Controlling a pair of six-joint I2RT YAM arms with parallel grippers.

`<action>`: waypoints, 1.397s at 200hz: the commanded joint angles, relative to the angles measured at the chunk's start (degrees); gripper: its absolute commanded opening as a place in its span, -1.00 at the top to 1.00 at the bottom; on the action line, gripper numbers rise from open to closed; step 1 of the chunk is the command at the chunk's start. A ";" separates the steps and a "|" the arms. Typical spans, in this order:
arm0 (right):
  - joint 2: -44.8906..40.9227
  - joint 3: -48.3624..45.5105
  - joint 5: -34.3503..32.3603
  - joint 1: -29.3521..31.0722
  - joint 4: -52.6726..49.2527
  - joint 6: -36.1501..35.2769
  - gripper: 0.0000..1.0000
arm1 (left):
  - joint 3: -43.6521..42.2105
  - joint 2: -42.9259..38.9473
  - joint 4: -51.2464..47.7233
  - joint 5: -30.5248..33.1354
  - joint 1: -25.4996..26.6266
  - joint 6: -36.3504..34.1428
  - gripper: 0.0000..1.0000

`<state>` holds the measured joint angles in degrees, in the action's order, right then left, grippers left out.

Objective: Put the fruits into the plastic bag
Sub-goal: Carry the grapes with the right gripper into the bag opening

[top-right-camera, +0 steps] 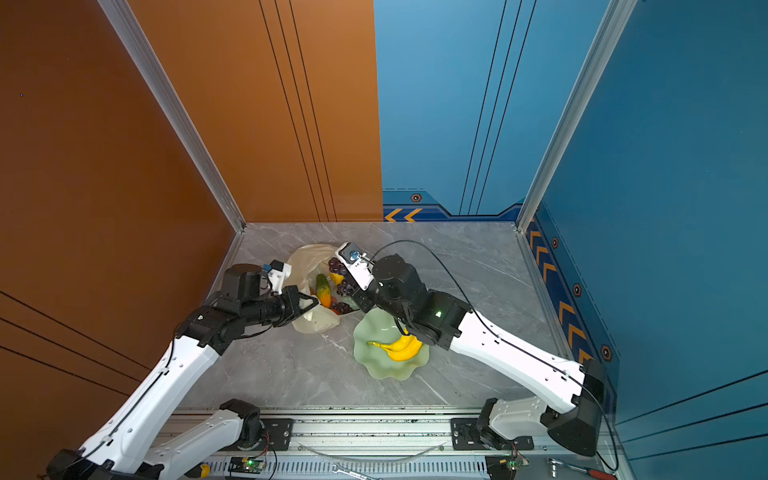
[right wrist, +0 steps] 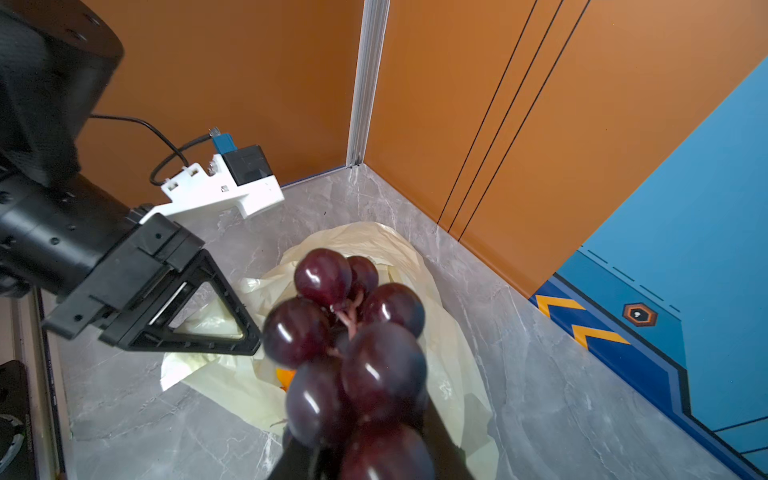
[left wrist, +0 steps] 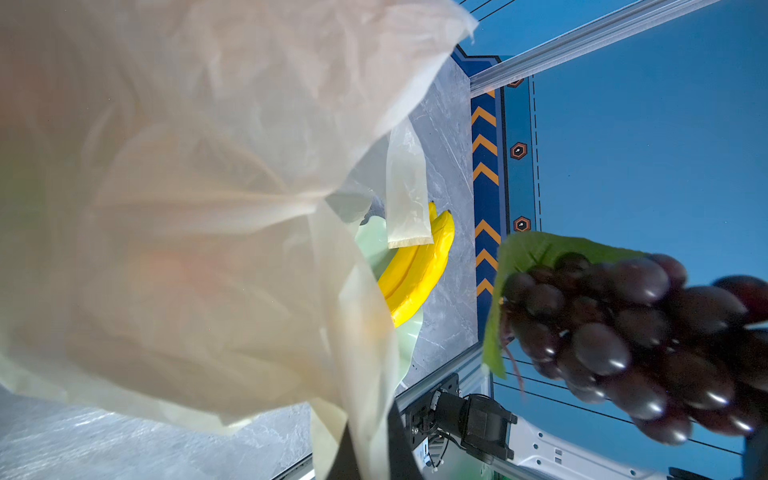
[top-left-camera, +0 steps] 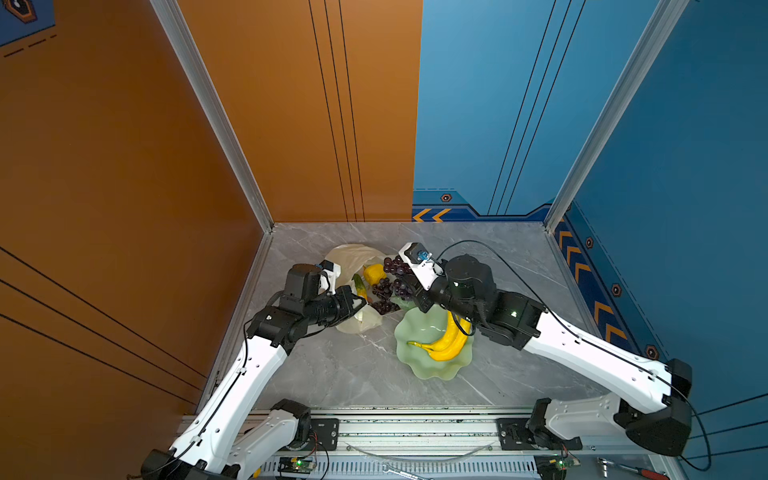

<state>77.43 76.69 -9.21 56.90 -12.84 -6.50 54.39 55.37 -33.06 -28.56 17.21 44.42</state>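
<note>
The cream plastic bag (top-left-camera: pixel 353 253) (top-right-camera: pixel 307 257) lies open at the back left of the table. My left gripper (top-left-camera: pixel 360 301) (left wrist: pixel 370 457) is shut on the bag's near edge and holds it up. My right gripper (top-left-camera: pixel 402 283) (right wrist: pixel 361 461), part open, holds a dark purple grape bunch (right wrist: pixel 353 340) (left wrist: pixel 623 332) that hangs over the bag's mouth. Inside the mouth show a yellow lemon-like fruit (top-left-camera: pixel 374 273), a green-orange fruit (top-right-camera: pixel 322 289) and more dark grapes (top-left-camera: pixel 384 307). Two yellow bananas (top-left-camera: pixel 446 343) (top-right-camera: pixel 401 347) lie in the dish.
The pale green wavy-edged dish (top-left-camera: pixel 415 332) (top-right-camera: pixel 374 328) stands just right of the bag, partly under my right arm. Orange walls meet in the corner behind the bag, with a blue wall to the right. A metal rail (top-left-camera: pixel 415 428) runs along the table's front edge.
</note>
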 commanded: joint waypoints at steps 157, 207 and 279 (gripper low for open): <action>21.55 -0.47 13.72 -5.87 20.20 7.88 0.52 | 4.23 1.48 -2.23 -0.14 -2.18 -2.24 1.00; 25.35 -0.64 17.26 -6.09 19.61 9.69 0.53 | 4.23 1.58 -2.25 0.05 -2.55 -2.45 1.00; 33.09 5.08 21.34 -6.38 18.99 14.16 0.52 | 4.21 1.18 -2.35 -0.17 -3.23 -2.59 1.00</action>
<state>108.14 77.78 9.34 51.03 5.13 4.71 56.82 57.06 -34.33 -28.56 14.61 43.09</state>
